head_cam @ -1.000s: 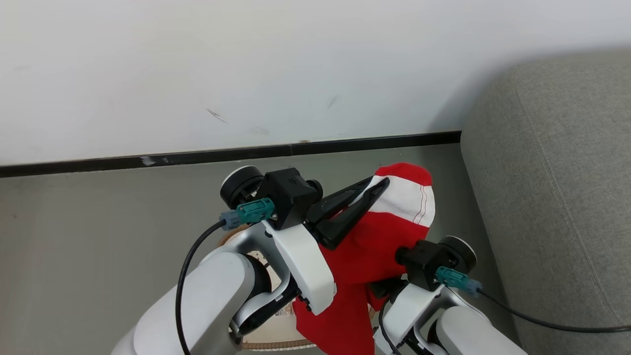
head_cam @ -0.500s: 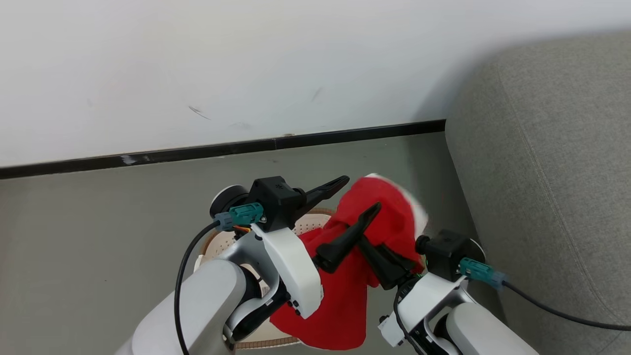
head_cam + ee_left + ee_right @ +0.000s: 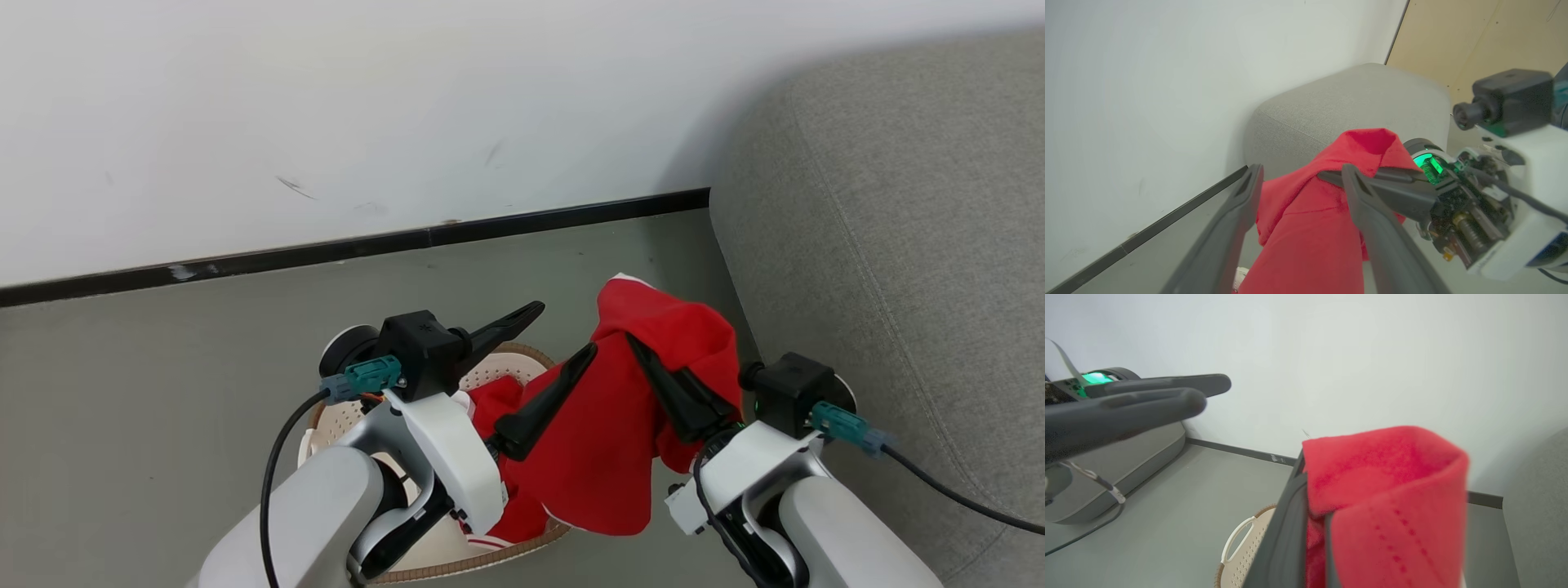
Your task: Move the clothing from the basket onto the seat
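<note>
The red clothing (image 3: pixel 608 457) hangs over the basket (image 3: pixel 522 354), whose cream perforated wall and brown rim show behind my left arm. My right gripper (image 3: pixel 635 343) is shut on the clothing's top fold, which drapes over its fingers (image 3: pixel 1290 522). My left gripper (image 3: pixel 555 333) stands open just left of the cloth, one finger lying against it and nothing between the two. In the left wrist view the open left gripper (image 3: pixel 1302 179) frames the clothing (image 3: pixel 1306 232) and the right gripper's fingers (image 3: pixel 1392 179). The grey seat (image 3: pixel 898 245) rises at the right, close to the clothing.
A white wall (image 3: pixel 408 98) with a black baseboard (image 3: pixel 367 245) runs behind the grey floor (image 3: pixel 163 367). A cable (image 3: pixel 947 494) trails from my right wrist across the seat's front. A wooden panel (image 3: pixel 1486 36) stands beyond the seat. The basket's white handle (image 3: pixel 1237 539) shows in the right wrist view.
My left gripper has opened and let go of the red clothing, which now hangs from the right gripper alone. The camera has turned right, bringing more of the seat into view.
</note>
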Motion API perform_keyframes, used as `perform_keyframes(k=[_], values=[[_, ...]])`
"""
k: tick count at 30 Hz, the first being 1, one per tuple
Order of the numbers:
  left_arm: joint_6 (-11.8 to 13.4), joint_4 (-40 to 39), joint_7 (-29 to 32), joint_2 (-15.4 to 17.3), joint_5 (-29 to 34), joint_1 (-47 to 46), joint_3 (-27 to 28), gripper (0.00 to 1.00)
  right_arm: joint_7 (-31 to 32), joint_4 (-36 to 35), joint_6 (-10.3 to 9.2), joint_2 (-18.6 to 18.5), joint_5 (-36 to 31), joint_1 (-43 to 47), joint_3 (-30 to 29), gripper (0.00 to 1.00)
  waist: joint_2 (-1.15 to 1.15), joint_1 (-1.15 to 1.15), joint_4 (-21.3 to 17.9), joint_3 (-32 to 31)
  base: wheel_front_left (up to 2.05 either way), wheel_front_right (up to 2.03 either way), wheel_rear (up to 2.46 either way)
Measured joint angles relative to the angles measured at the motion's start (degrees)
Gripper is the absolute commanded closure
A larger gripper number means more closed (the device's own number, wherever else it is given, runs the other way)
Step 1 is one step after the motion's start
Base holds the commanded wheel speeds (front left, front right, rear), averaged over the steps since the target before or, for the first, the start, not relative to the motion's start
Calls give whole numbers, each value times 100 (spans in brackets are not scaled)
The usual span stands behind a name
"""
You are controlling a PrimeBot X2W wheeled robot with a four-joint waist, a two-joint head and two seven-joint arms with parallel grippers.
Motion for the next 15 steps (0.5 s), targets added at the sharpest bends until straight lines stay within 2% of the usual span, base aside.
perform_keyframes(k=[15], values=[[-2,-78,-410,192,114,286,-110,0,0,-272,0,-178,-269,204,-605,100,0,0,-239,-58,0,0,0]])
